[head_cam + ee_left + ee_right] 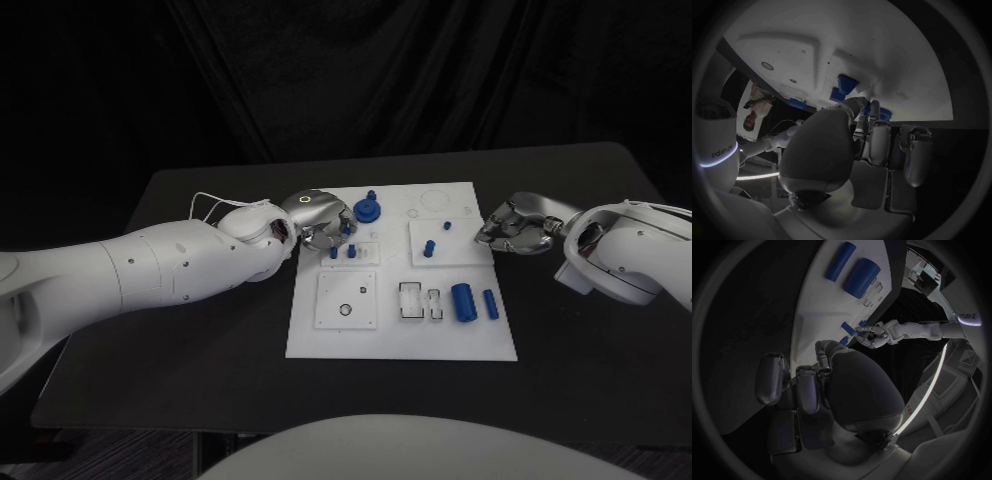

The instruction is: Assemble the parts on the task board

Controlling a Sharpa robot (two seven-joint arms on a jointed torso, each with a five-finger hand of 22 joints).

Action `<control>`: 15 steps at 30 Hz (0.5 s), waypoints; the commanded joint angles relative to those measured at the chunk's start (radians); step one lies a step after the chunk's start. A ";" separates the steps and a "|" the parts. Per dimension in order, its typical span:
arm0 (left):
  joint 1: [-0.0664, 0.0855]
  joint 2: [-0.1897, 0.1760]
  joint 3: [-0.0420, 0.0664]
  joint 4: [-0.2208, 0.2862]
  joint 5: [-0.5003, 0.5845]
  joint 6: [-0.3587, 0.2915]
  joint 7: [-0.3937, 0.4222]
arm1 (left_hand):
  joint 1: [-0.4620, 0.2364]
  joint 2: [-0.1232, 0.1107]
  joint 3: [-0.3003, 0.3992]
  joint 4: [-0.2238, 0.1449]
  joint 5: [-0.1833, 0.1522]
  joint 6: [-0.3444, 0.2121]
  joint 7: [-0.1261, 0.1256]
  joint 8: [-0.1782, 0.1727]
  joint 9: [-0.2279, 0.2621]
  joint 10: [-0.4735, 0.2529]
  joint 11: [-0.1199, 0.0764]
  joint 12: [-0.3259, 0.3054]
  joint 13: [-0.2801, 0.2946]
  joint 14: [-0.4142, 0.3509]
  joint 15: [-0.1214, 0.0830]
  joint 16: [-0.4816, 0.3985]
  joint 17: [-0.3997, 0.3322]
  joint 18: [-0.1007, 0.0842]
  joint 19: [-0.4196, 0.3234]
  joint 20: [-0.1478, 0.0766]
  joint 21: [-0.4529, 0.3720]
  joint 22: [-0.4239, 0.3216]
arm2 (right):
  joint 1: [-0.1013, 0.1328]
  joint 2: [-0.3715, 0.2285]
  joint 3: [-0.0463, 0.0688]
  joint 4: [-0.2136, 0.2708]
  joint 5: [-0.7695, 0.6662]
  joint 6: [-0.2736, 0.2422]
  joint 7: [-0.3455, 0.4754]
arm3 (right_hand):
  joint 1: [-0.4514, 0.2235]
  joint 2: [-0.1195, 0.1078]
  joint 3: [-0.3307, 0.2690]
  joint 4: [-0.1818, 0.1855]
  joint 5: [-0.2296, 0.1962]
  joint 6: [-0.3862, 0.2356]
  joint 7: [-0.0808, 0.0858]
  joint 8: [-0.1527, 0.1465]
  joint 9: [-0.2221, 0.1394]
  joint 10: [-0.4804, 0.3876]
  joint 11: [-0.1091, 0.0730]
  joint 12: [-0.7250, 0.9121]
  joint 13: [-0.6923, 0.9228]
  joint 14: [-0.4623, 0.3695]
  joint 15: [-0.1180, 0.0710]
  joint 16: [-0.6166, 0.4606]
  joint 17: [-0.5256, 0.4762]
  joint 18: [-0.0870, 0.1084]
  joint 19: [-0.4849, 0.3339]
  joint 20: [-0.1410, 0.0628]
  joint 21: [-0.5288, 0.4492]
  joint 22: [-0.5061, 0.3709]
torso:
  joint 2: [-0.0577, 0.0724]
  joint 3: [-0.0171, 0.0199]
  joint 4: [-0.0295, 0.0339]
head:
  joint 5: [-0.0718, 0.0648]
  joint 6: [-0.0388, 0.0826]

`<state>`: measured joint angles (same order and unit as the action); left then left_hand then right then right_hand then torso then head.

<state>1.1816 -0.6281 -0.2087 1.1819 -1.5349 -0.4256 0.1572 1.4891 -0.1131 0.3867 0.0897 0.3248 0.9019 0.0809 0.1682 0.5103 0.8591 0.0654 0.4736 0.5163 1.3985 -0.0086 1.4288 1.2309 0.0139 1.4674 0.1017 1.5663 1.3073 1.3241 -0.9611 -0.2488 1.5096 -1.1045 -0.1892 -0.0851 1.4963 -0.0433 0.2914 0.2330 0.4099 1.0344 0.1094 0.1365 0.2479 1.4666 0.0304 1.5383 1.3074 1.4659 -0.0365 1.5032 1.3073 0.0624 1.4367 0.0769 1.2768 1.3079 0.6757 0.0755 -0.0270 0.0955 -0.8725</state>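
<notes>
We see a black counter (173,300) backed by dark drapery (361,80), with the white task board (404,335) lying at its middle. Blue parts sit on the board: a round knob (368,211) near 12 o'clock, two cylinders (463,302) toward 3 o'clock. The left hand (323,226) rests at the board's 10 o'clock corner, fingers curled over small blue pegs (333,253); whether it pinches one we cannot tell. The right hand (516,228) hovers just off the board's 2 o'clock edge, fingers curled inward, holding nothing.
</notes>
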 commanded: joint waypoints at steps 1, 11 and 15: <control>-0.007 0.002 -0.002 0.002 -0.007 0.039 -0.012 | 0.000 -0.011 0.004 -0.004 -0.014 -0.020 -0.010 -0.016 -0.007 -0.017 0.006 -0.008 -0.005 -0.010 0.002 -0.007 -0.007 -0.014 0.103 0.000 0.004 0.263 | -0.002 0.000 0.001 0.001 -0.001 0.005 -0.019 | 0.000 0.006 0.007 -0.003 0.006 -0.001 0.001 0.006 0.003 0.053 0.003 -0.003 0.222 0.075 0.004 -0.004 0.193 0.007 -0.005 -0.001 -0.006 0.171 | -0.001 -0.0003 0.0006 | 0.001 0.000; -0.008 -0.012 -0.002 0.003 -0.007 -0.048 -0.029 | -0.014 -0.039 0.003 0.005 -0.054 -0.128 -0.056 -0.098 -0.043 -0.131 0.035 -0.026 0.001 -0.043 0.028 -0.024 -0.040 0.000 0.032 0.026 0.003 0.242 | -0.002 -0.005 0.001 0.004 -0.001 0.003 -0.016 | 0.000 0.006 0.007 -0.003 0.006 -0.001 0.001 0.007 0.003 0.054 0.003 -0.003 0.223 0.075 0.004 -0.004 0.193 0.007 -0.005 -0.001 -0.007 0.171 | -0.001 0.0002 0.0014 | 0.002 0.000; -0.008 -0.017 -0.002 0.000 -0.007 -0.091 -0.026 | -0.013 -0.041 -0.001 0.009 -0.056 -0.181 -0.069 -0.107 -0.070 -0.153 0.043 -0.024 0.003 -0.044 0.035 -0.023 -0.040 0.001 0.031 0.033 0.001 0.242 | -0.002 -0.008 0.001 0.004 -0.001 0.004 -0.017 | 0.000 0.006 0.007 -0.003 0.006 0.000 0.000 0.007 0.003 0.054 0.003 -0.002 0.223 0.075 0.004 -0.003 0.194 0.007 -0.005 -0.001 -0.005 0.171 | -0.002 0.0002 0.0013 | 0.005 0.000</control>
<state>1.1758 -0.6453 -0.2115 1.1820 -1.5358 -0.4553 0.1314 1.4789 -0.1447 0.3847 0.0917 0.2750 0.7277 0.0137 0.0657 0.4436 0.7107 0.1084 0.4512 0.5186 1.3595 0.0233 1.4093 1.1911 0.0141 1.4658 0.1255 1.5663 1.3073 1.3241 -0.9667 -0.2488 1.5117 -1.1045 -0.1885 -0.0851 1.4963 -0.0434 0.2943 0.2302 0.4099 1.0344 0.1094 0.1366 0.2497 1.4666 0.0304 1.5383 1.3074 1.4659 -0.0365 1.5032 1.3074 0.0624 1.4367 0.0769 1.2768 1.3078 0.6746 0.0755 -0.0259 0.0986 -0.8725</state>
